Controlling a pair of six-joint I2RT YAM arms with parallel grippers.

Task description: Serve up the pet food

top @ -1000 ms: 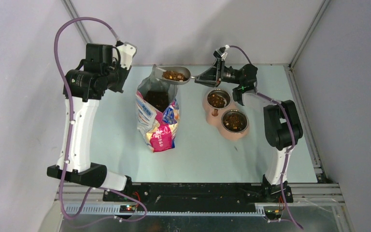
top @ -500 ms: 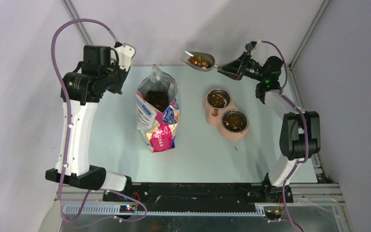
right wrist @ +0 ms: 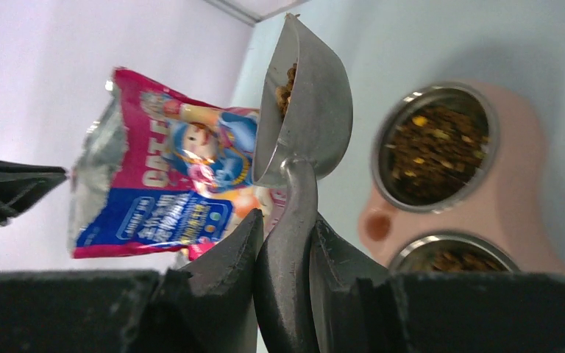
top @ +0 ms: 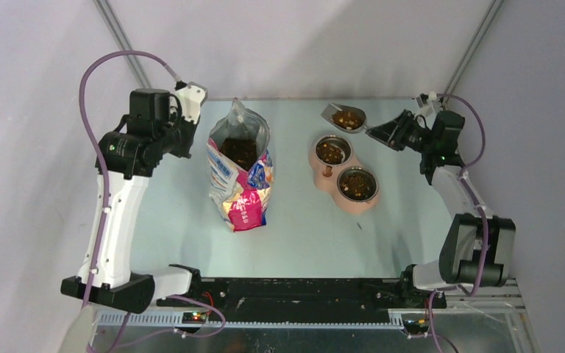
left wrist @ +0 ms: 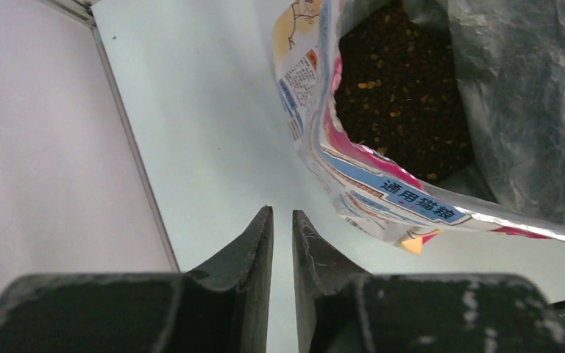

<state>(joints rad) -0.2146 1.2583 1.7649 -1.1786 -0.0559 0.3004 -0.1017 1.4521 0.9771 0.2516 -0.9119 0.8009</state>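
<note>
Gripping the scoop by its flat handle, the right gripper has both fingers pressed against the metal, so the cup juts out straight ahead of the fingertips. From above the cup looks roughly level. I judge that is deliberate: it carries a small load of pet food, and tipping early would scatter it. Just below and ahead of that hand sits the double bowl, both of its steel cups already holding kibble. The scoop hangs at the far cup's outer edge, not yet squarely over it. A short move inward and a roll of the wrist seem to be what pouring calls for. More pet food lies in the open bag, which stands just ahead of the left gripper. That hand's fingers are almost together with nothing between them. It sits beside the bag, probably ready to steady it, and well clear of the pouring side.
</note>
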